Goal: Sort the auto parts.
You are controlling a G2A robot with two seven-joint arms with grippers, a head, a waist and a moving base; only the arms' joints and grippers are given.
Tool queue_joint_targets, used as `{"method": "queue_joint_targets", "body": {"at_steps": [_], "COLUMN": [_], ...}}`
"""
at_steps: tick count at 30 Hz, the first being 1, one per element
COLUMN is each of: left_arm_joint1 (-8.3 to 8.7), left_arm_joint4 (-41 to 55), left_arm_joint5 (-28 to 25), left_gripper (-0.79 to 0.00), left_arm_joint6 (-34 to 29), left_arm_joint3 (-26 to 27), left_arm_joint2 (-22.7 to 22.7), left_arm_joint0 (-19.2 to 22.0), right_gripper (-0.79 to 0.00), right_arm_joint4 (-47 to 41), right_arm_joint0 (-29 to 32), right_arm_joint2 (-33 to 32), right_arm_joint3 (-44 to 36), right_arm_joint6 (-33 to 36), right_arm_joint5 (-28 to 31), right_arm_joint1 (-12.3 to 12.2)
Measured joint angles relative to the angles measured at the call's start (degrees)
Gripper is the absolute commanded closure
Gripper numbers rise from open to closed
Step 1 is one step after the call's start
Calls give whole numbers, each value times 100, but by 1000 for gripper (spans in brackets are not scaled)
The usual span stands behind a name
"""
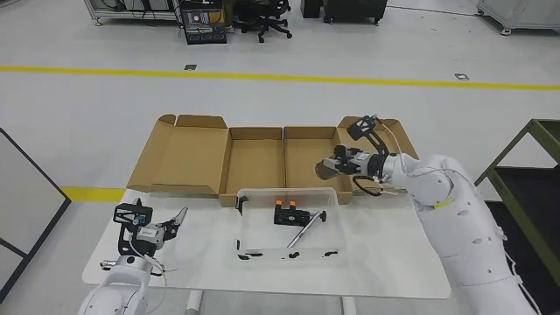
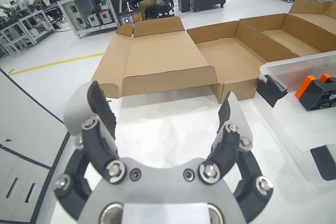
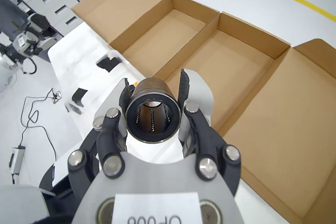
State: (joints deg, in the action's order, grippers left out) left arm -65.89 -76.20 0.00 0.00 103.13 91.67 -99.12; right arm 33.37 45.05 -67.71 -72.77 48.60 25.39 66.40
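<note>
My right gripper (image 3: 155,89) is shut on a dark metal cylindrical bearing (image 3: 153,110), held above the near wall of the right cardboard compartment (image 1: 308,164); in the top view the bearing (image 1: 325,169) hangs at that box's front right. A clear plastic bin (image 1: 254,198) in the table's middle holds a black block with orange tabs (image 1: 286,212) and a thin grey rod (image 1: 303,229). My left gripper (image 2: 160,104) stands open over bare table at the front left, in the top view (image 1: 179,219), with nothing between its fingers. The black-and-orange block (image 2: 319,92) lies to its side inside the bin.
A brown cardboard box with two open compartments (image 1: 255,166) and spread flaps (image 1: 184,153) lies along the table's far edge. The white table (image 1: 385,262) has free room on both sides of the bin. A green rack (image 1: 525,175) stands at the right, off the table.
</note>
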Motion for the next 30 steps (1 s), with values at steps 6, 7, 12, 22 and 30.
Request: {"method": "queue_joint_targets", "body": {"at_steps": [6, 7, 12, 22, 30], "left_arm_joint1": [0, 0, 0, 0, 0], "left_arm_joint4": [0, 0, 0, 0, 0], "left_arm_joint5": [0, 0, 0, 0, 0], "left_gripper": [-785, -785, -785, -785, -785], "left_arm_joint6": [0, 0, 0, 0, 0], "left_arm_joint3": [0, 0, 0, 0, 0], "left_arm_joint2": [0, 0, 0, 0, 0], "left_arm_joint0": [0, 0, 0, 0, 0], "right_gripper": [0, 0, 0, 0, -317], "right_arm_joint4": [13, -6, 22, 284, 507], "right_arm_joint0": [-865, -979, -1536, -2056, -2247], "right_arm_joint2": [657, 738, 1234, 2060, 2339], "right_arm_joint3": [1784, 2047, 3364, 4763, 5277], "right_arm_joint6": [-630, -736, -1175, -1470, -1713], "right_arm_joint5": [-61, -66, -241, -385, -511], "right_arm_joint1": [262, 306, 597, 1189, 1479]}}
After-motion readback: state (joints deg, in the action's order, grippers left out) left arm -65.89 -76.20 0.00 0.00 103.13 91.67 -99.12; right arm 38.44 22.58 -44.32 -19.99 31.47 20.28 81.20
